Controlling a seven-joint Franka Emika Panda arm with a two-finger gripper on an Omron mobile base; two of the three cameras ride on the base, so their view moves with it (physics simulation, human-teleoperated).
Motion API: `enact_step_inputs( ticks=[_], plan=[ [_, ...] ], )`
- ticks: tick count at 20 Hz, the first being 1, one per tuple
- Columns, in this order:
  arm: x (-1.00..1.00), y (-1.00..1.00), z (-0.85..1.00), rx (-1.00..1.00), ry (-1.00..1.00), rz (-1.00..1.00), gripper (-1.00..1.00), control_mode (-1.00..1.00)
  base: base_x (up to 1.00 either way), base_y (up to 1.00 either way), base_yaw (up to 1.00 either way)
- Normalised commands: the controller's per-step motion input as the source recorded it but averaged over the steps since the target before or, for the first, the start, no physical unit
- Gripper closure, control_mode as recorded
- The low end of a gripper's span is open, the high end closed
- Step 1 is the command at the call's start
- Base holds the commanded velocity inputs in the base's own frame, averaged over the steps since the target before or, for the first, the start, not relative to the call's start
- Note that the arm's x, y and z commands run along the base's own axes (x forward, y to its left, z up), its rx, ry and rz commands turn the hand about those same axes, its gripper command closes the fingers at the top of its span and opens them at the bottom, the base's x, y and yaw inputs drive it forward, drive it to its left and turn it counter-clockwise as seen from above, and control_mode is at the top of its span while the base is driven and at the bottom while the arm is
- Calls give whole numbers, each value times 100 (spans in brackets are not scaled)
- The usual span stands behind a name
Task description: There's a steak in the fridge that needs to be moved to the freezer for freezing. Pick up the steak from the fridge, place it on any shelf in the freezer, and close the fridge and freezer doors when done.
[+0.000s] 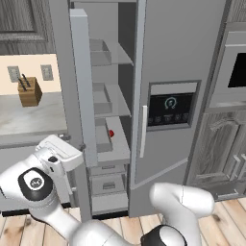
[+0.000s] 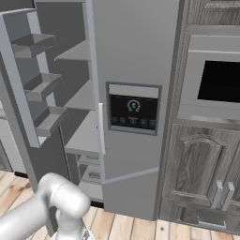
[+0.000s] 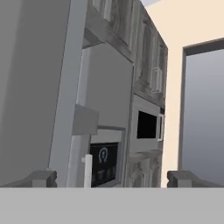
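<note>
Ahead of the spread, empty fingers point(image 3: 112, 178), the open fridge point(image 1: 108, 120) is seen; no steak can be made out. The small red ball point(image 1: 111, 133) risks being grabbed instead.

1. Fridge point(image 1: 108, 96) left of freezer point(image 1: 178, 57), its door point(image 1: 84, 86) swung open leftward.
2. Small red ball point(image 1: 111, 133) on a fridge shelf (third one down).
3. Knife block point(image 1: 29, 91) on counter point(image 1: 29, 120), further left.
4. Oven point(image 2: 218, 79) right of freezer.
</note>
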Motion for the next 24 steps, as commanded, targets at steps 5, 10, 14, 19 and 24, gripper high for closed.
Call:
enact_step_inputs(
  ticks=[5, 10, 14, 19, 24],
  plan=[
    [29, 23, -43, 0, 0, 0, -100, -100, 0, 0, 0],
    [41, 28, -26, 0, 4, 0, -100, -100, 0, 0, 0],
    [54, 21, -8, 0, 7, 0, -100, -100, 0, 0, 0],
    [55, 40, -17, 0, 7, 0, -100, -100, 0, 0, 0],
    [51, 46, -19, 0, 3, -2, -100, -100, 0, 0, 0]
  ],
)
